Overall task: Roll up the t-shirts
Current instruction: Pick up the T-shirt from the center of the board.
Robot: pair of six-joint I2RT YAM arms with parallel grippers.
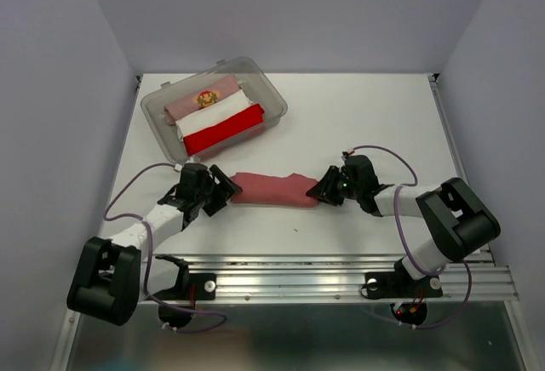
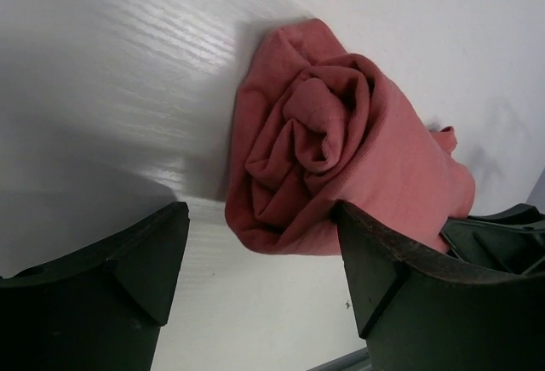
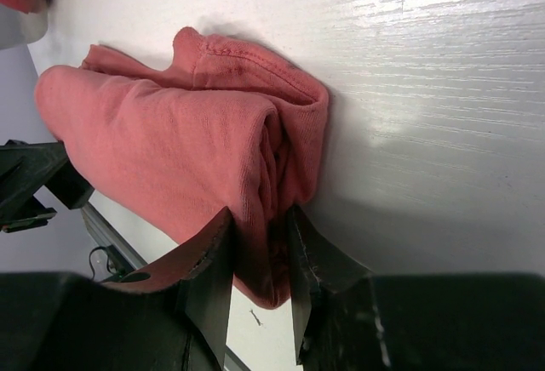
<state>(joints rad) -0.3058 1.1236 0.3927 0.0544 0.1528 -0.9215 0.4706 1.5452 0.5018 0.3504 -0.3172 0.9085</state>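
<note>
On the counter (image 1: 383,116), the left end effector (image 1: 230,187) has its jaws apart around the left end of the rolled brick-red tee (image 1: 272,189). The right end effector (image 3: 255,228) is clamped on its right end. Far left, a tub (image 1: 154,102) holds three rolls (image 1: 215,117).

2 arms reach inward, left gripper (image 1: 228,188) spread wide, right gripper (image 1: 322,191) pinched narrow.
</note>
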